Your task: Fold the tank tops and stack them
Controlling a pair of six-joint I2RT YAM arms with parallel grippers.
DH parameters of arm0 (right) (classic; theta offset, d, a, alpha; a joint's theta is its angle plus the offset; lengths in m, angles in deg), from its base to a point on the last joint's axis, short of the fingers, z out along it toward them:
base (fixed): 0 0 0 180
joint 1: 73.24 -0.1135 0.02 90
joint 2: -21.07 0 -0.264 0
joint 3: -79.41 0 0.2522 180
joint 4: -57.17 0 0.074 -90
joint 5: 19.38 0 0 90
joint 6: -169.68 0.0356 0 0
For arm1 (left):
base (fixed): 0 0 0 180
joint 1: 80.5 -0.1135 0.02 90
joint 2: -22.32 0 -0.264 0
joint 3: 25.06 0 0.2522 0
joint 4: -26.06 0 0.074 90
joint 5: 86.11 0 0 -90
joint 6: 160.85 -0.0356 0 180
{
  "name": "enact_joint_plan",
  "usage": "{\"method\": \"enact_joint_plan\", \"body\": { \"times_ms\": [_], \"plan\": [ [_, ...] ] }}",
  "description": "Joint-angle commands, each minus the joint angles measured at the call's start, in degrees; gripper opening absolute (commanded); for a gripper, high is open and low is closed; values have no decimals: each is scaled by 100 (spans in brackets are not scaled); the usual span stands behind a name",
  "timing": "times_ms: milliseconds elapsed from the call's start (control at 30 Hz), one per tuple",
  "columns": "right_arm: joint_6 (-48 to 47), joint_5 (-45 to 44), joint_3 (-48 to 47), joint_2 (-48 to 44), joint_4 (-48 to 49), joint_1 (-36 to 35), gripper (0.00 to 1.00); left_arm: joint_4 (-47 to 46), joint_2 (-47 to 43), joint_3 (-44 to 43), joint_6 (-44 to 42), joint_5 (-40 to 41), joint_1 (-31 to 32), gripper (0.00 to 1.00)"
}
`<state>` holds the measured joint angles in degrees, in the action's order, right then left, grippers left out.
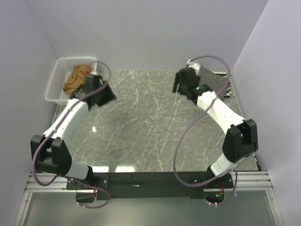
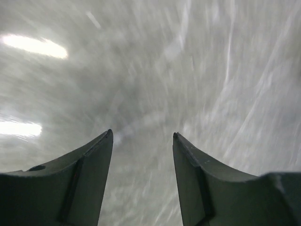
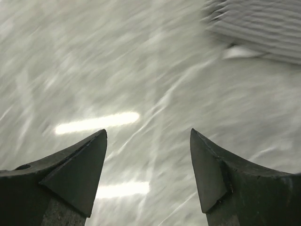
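Note:
A folded black-and-white striped tank top lies at the back right corner of the table; a blurred edge of the striped tank top shows at the top right of the right wrist view. The tan-brown tank top sits bunched inside the basket at the back left. My left gripper hovers just right of the basket, and in the wrist view the left gripper is open over bare marble. My right gripper hangs left of the striped top; the right gripper is open and holds nothing.
A white plastic mesh basket stands at the table's back left corner. The grey marble table is walled in by pale panels at the left, back and right. Purple cables loop off both arms.

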<state>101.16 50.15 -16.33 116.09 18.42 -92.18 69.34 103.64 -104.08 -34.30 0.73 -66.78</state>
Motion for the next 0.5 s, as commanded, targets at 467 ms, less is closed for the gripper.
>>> {"method": "enact_joint_plan", "body": {
  "times_ms": [467],
  "plan": [
    [419, 667, 1562, -529, 917, -2140, 78, 678, 4669, -5582, 766, 1705, -2584, 72]
  ]
}}
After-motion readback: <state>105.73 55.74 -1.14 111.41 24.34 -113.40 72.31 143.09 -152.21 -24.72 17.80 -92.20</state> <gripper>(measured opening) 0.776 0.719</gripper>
